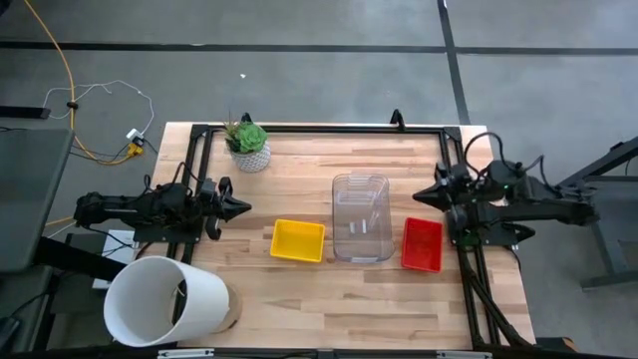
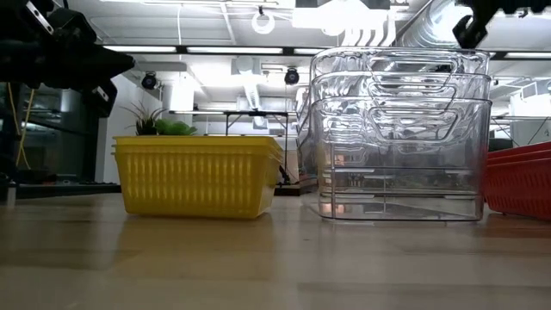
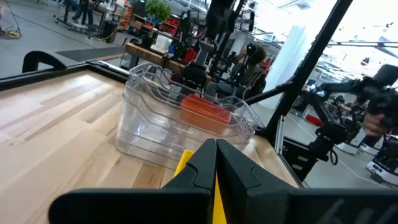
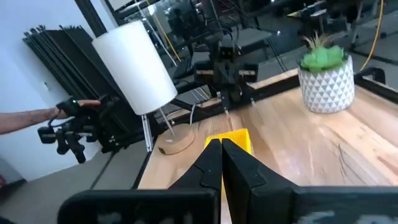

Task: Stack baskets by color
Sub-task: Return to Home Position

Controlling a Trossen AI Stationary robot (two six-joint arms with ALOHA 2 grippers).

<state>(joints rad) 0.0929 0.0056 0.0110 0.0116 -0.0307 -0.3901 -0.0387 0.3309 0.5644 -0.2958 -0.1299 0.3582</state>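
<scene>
Left gripper (image 1: 237, 207) hangs over the counter (image 1: 299, 299), jaws pressed together, nothing in them. Right gripper (image 1: 424, 196) is the same deal: jaws squeezed tight on nothing, tips pointing toward the left ones. The clear baskets (image 1: 361, 217) sit nested in one stack between the two sets of jaws, looks like three deep. The yellow baskets (image 1: 298, 240) are just ahead of the left jaws, off to one side. The red baskets (image 1: 423, 244) are right beside the right jaws; can't really tell how many are in that stack.
</scene>
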